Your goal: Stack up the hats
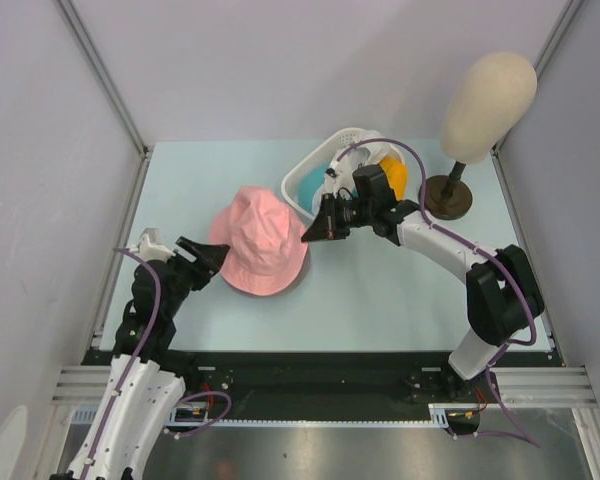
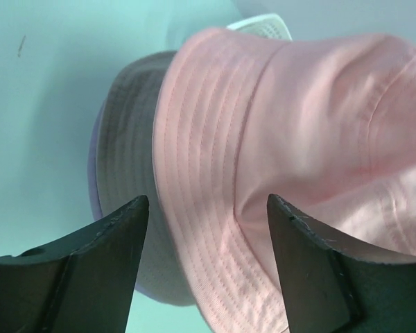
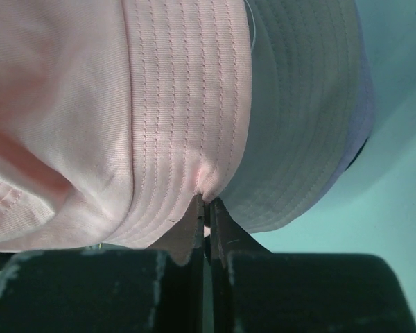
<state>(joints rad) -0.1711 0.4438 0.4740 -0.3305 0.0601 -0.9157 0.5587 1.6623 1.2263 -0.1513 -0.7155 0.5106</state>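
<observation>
The pink hat [image 1: 260, 240] lies on top of the lavender hat [image 2: 125, 173], whose brim shows under it in the left wrist view and in the right wrist view [image 3: 312, 111]. My right gripper [image 1: 310, 232] is shut on the pink hat's brim [image 3: 194, 139] at its right edge. My left gripper [image 1: 208, 256] is open and empty at the pink hat's left edge [image 2: 215, 229], its fingers apart either side of the brim. The teal hat [image 1: 313, 185] and the orange hat [image 1: 395, 175] sit in the white basket [image 1: 298, 196], partly hidden by my right arm.
A beige mannequin head [image 1: 487, 105] on a dark round stand [image 1: 448, 195] stands at the back right. The white basket is right behind the right gripper. Walls close in the table on the left, back and right.
</observation>
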